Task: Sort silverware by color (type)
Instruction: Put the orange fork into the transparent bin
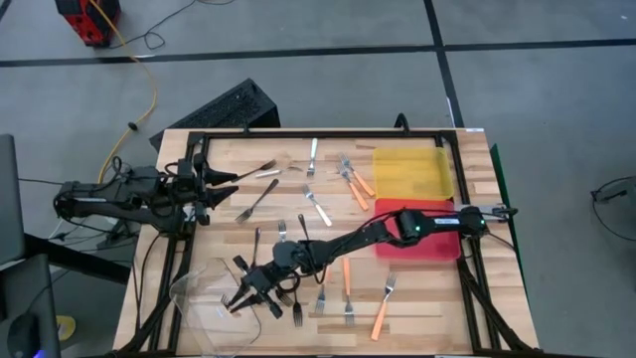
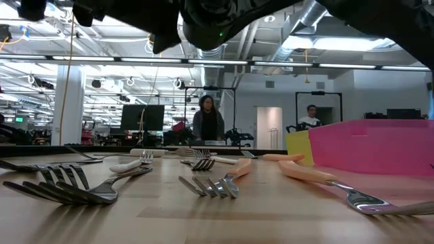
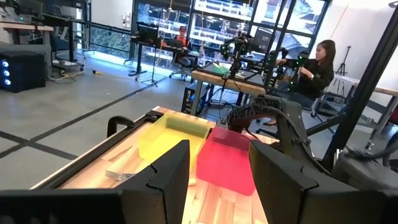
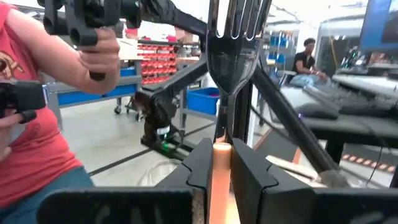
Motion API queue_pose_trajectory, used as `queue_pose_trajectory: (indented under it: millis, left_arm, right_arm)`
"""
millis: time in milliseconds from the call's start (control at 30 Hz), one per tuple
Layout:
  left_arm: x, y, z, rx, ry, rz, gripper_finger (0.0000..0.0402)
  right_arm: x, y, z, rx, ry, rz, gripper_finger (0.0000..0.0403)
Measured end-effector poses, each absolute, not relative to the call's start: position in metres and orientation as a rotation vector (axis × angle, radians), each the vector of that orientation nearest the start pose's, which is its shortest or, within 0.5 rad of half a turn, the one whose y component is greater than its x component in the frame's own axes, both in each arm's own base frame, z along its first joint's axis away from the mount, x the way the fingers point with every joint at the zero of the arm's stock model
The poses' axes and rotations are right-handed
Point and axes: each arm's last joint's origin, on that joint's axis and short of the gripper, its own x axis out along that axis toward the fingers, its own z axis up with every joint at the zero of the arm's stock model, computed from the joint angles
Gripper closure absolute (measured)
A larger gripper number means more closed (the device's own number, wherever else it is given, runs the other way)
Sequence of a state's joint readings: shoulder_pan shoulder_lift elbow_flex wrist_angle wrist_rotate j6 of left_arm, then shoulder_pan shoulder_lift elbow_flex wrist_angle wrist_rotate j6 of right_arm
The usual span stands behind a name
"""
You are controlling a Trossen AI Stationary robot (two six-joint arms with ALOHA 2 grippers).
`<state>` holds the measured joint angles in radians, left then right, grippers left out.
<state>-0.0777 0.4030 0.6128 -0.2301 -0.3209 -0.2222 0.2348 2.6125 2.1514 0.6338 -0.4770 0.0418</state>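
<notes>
The right claw (image 1: pixel 241 296) is clamped on the handle of an orange-handled fork (image 4: pixel 231 56), whose metal tines stand up past the fingers in the right wrist view. The claw sits over the clear tub (image 1: pixel 204 298), well apart from the red tray (image 1: pixel 437 245) and the yellow tray (image 1: pixel 410 172). The left claw (image 1: pixel 231 179) waits at the far end of the surface (image 1: pixel 417 308) from the trays, its fingers partly spread and holding nothing. Other forks (image 1: pixel 348 283) lie scattered between the tub and the trays.

Step in hand, judged: transport of one gripped fork to its colour group. The next move calls for carrying it across the surface, clear of the loose forks, then releasing it level.
</notes>
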Motion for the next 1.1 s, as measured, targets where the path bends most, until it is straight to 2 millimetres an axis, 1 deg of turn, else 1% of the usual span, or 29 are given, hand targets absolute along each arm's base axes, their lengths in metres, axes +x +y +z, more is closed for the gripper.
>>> queue_pose_trajectory:
  millis: [100, 200, 567, 733, 900, 1000, 1100]
  left_arm:
    - [0.100, 0.001, 0.315, -0.217, -0.007, 0.245, 0.0250]
    - [0.100, 0.001, 0.315, -0.217, -0.007, 0.245, 0.0250]
    - [0.100, 0.002, 0.315, -0.217, -0.009, 0.252, 0.0250]
    - [0.100, 0.002, 0.315, -0.216, -0.009, 0.252, 0.0250]
    - [0.100, 0.002, 0.315, -0.216, -0.009, 0.252, 0.0250]
    - [0.100, 0.002, 0.315, -0.216, -0.009, 0.252, 0.0250]
    - [0.100, 0.002, 0.315, -0.216, -0.010, 0.252, 0.0250]
  right_arm:
    - [0.567, 0.144, 0.204, 0.006, -0.190, 0.714, 0.0337]
    - [0.567, 0.141, 0.205, -0.005, -0.203, 0.746, 0.0337]
    - [0.567, 0.142, 0.203, -0.037, -0.197, 0.764, 0.0337]
    - [0.566, 0.147, 0.201, -0.064, -0.187, 0.775, 0.0337]
    - [0.566, 0.148, 0.200, -0.118, -0.198, 0.774, 0.0337]
    - [0.567, 0.148, 0.194, -0.201, -0.173, 0.776, 0.0337]
    - [0.567, 0.146, 0.192, -0.274, -0.184, 0.789, 0.0337]
